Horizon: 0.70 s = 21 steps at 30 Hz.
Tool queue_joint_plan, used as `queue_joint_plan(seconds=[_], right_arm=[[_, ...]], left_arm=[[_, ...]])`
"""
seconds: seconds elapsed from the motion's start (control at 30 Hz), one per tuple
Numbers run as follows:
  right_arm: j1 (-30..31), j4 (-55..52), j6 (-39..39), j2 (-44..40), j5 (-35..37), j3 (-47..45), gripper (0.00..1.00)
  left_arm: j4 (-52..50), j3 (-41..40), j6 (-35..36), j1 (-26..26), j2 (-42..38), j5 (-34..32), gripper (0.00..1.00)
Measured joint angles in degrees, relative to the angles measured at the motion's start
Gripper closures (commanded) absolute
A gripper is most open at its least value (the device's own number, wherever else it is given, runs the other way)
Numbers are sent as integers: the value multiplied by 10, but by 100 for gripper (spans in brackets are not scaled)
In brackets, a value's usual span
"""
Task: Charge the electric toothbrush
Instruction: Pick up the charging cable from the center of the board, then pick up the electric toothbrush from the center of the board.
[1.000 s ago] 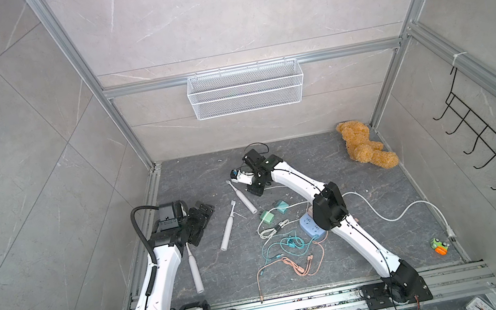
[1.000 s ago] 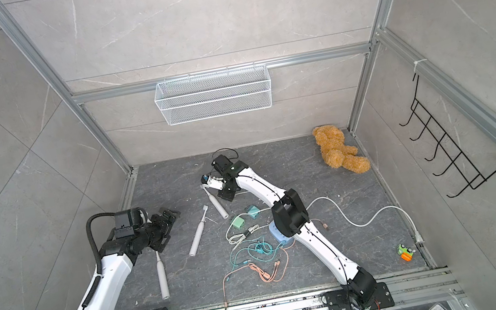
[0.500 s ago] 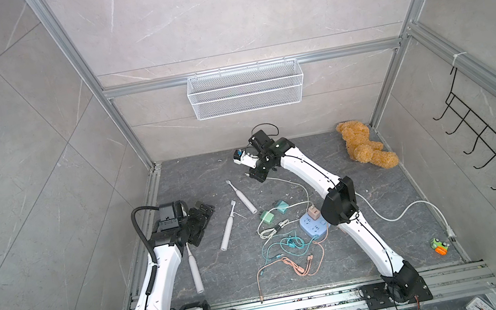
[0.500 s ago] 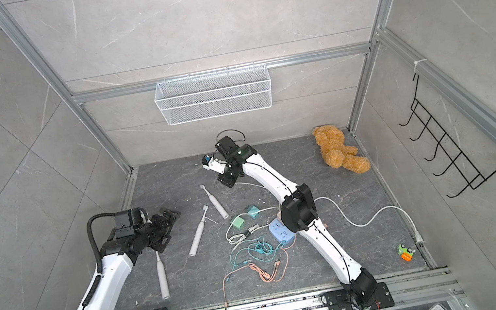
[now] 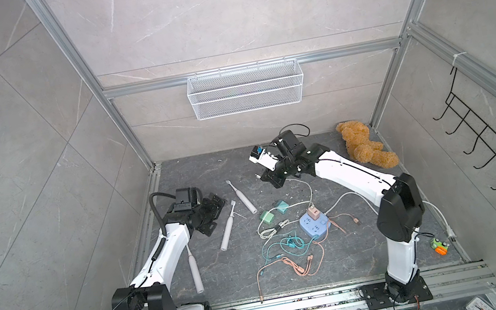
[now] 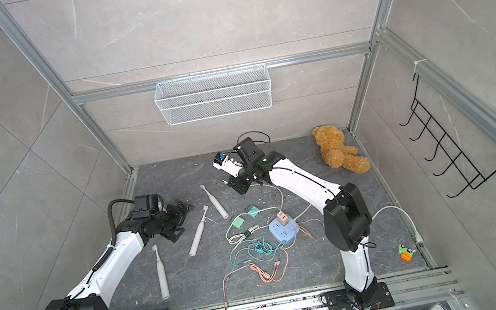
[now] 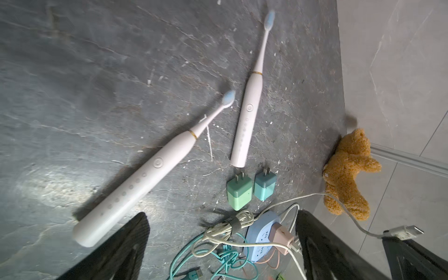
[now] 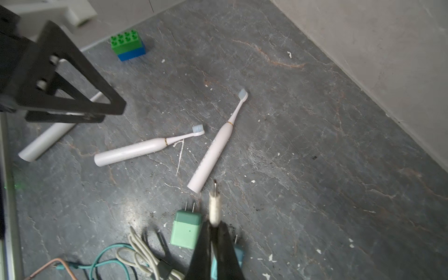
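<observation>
Front-left of tabletop [image 5: 229,290]: near brush [image 5: 195,272] lies beside the left arm; mid brush [image 5: 226,227] just past it; left tool [image 5: 214,215] hangs by its head, jaws apart, empty. Toward centre: far brush [image 5: 242,198] lies flat, base facing the green adapter [image 7: 238,191]. Further back: right tool [image 8: 213,226] pinched on the plug [image 8: 214,206], tip aimed away from that base. Brushes probably light, stiff, smooth, round, apt to roll; grip mid-handle, not the thin neck. Button and dots only; no legible writing.
</observation>
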Motion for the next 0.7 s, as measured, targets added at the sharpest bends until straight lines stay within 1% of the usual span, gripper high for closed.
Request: queue_joint_plan(seconds=[0.1, 0.23, 0.37, 0.5, 0.7], right_arm=[[0, 56, 31, -47, -16, -85, 100], [0, 111, 73, -85, -22, -165, 100], [0, 170, 114, -108, -22, -221, 100], [0, 233, 151, -131, -22, -280, 100], [0, 289, 189, -144, -19, -322, 100]], left_arm=[[-1, 33, -7, -35, 33, -23, 6], [-3, 67, -15, -72, 90, -52, 7], [-4, 91, -24, -97, 146, -71, 9], [-8, 110, -28, -113, 186, -87, 9], [-12, 145, -32, -129, 229, -108, 11]])
